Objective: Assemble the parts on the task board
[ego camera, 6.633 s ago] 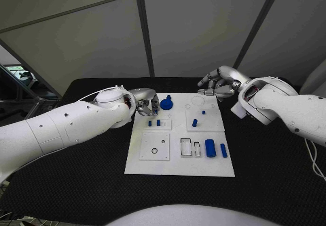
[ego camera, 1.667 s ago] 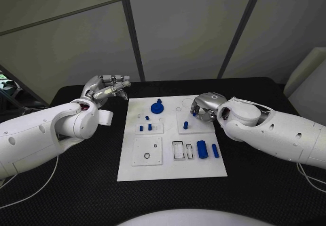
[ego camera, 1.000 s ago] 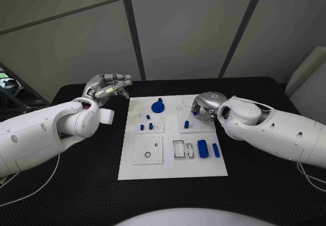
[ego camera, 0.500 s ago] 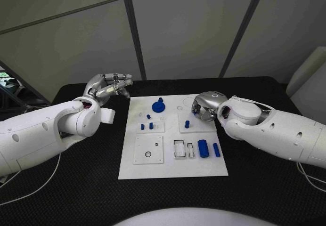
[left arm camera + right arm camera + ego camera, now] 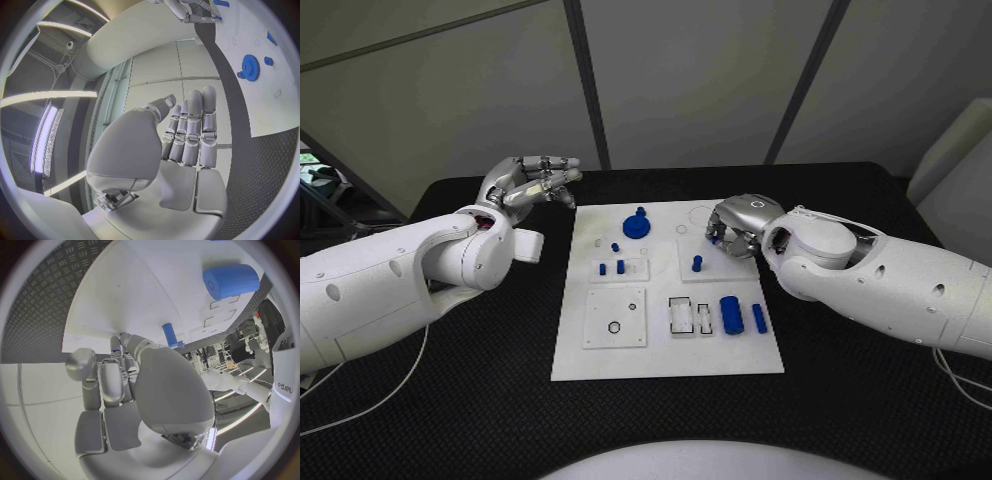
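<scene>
On the board (image 5: 668, 360), right hand (image 5: 733, 228) curled over a small peg (image 5: 697, 264), grip unclear; left hand (image 5: 528, 182) open, empty. Likely next: lift peg.

Blue parts (image 5: 730, 314) lie on white task board (image 5: 668, 360).

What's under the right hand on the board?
The right hand hovers over the task board's far right corner. A standing blue peg shows beside it; whatever lies beneath the fingers is covered.

Robotics lab/test cell: black mat desk (image 5: 473, 400), grey partition panels (image 5: 689, 80) behind, ceiling strip lights (image 5: 50, 140), white task board (image 5: 668, 350).
</scene>
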{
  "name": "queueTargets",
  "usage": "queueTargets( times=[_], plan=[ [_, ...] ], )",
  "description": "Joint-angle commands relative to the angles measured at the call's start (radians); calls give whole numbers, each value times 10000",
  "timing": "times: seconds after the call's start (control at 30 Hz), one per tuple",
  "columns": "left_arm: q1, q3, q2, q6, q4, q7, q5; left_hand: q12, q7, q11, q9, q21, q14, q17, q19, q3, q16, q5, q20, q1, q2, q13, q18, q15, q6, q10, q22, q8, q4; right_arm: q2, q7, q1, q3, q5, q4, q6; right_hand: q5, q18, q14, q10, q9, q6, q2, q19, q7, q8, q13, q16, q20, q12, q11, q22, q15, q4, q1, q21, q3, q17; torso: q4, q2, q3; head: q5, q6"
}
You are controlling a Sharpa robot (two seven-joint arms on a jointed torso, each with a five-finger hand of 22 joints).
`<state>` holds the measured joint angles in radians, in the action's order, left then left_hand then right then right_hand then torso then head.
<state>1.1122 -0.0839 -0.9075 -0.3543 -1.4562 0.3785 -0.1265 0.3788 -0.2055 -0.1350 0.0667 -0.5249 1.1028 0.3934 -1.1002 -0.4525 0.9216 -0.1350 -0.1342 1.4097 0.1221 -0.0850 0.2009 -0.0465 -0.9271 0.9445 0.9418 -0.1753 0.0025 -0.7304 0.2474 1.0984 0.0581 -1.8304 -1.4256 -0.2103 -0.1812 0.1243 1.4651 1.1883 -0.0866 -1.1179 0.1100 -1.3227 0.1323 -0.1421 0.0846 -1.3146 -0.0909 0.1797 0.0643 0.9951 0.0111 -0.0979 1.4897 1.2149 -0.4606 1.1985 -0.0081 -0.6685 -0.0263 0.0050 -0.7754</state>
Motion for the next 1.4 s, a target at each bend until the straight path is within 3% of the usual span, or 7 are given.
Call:
queueTargets(
  times=[0.03, 0.5, 0.67, 0.83, 1.07, 1.23, 1.4],
  plan=[
    [16, -11, 8, 99, 12, 10, 29, 30, -11, -5, -7, 40, -71, -19, 78, 1, -38, 9, -9, 98, 8, 12, -181, 20, 52, -82, -14, 40, -70, -65, 45, 18, 8, -97, -172, -577, 8, -130, 430, 97, -11, -47, -7, -73, 31, -4, 8, -67, 11, -65, 16, 18, 53, 42, -26, 39, 23, 6, -4, 6, 2, -11, 20],
    [16, -11, 0, 125, 62, -34, 29, 31, -46, -37, -10, 54, -98, -56, 103, 32, -65, 13, -18, 83, 1, 26, -188, -5, 106, -170, -19, 56, -86, -712, 81, 25, 28, -78, -1392, -1382, 58, -148, 436, 125, -15, -66, 16, -117, 29, 0, 13, -96, 12, -87, 14, 116, 56, 48, -104, 102, 45, 40, -4, 5, 6, 8, 108],
    [16, -11, 27, 140, 75, -41, 29, 33, -54, -44, -10, 58, -105, -65, 110, 39, -71, 13, -21, 82, -1, 29, -189, -10, 118, -190, -21, 58, -90, -808, -1, 24, 33, 95, -2082, -1588, 57, -155, 439, 138, -16, -74, 18, -134, 26, -1, 16, -106, 14, -88, 9, 155, 59, 57, -107, 127, 44, 54, -5, 1, -2, 130, 130],
    [16, -10, 90, 182, 83, -49, 29, 34, -57, -46, -10, 59, -108, -68, 113, 42, -74, 13, -22, 82, -2, 30, -190, -11, 122, -197, -22, 59, -92, -571, -94, 22, 33, 353, -2642, -1550, 47, -154, 439, 148, -18, -81, 12, -135, 26, -2, 18, -105, 16, -91, 7, 157, 62, 62, -113, 129, 41, 50, 24, 0, 14, 346, 103],
    [16, -11, 178, 267, 73, -49, 28, 40, -63, -51, -8, 63, -118, -77, 121, 43, -81, 10, -24, 90, -12, 31, -190, -16, 129, -212, -23, 57, -102, 33, -287, -15, 25, 674, -2734, -1334, 22, -151, 437, 149, -17, -78, 8, -134, 29, 4, 18, -99, 20, -102, 8, 152, 65, 70, -123, 127, 37, 37, 31, -7, 31, 608, 20],
    [18, -11, 235, 285, 58, -63, 28, 47, -71, -59, -7, 68, -128, -87, 131, 57, -87, 14, -30, 79, -12, 33, -193, -24, 138, -229, -25, 55, -103, 341, -394, -325, 23, 781, -2686, -1134, 3, -150, 438, 148, -16, -72, 6, -131, 32, 11, 18, -102, 23, -111, 10, 146, 66, 78, -128, 125, 34, 40, 17, -10, 43, 902, -79],
    [21, -11, 276, 299, 33, -85, 28, 51, -73, -62, -6, 71, -130, -91, 134, 65, -89, 16, -33, 70, -13, 33, -194, -28, 141, -234, -26, 54, -99, 579, -510, -631, 20, 817, -2577, -971, -7, -148, 438, 146, -14, -67, 3, -128, 35, 15, 18, -103, 24, -117, 12, 140, 66, 82, -131, 121, 32, 40, -6, -20, 14, 1087, -165]
  ],
)
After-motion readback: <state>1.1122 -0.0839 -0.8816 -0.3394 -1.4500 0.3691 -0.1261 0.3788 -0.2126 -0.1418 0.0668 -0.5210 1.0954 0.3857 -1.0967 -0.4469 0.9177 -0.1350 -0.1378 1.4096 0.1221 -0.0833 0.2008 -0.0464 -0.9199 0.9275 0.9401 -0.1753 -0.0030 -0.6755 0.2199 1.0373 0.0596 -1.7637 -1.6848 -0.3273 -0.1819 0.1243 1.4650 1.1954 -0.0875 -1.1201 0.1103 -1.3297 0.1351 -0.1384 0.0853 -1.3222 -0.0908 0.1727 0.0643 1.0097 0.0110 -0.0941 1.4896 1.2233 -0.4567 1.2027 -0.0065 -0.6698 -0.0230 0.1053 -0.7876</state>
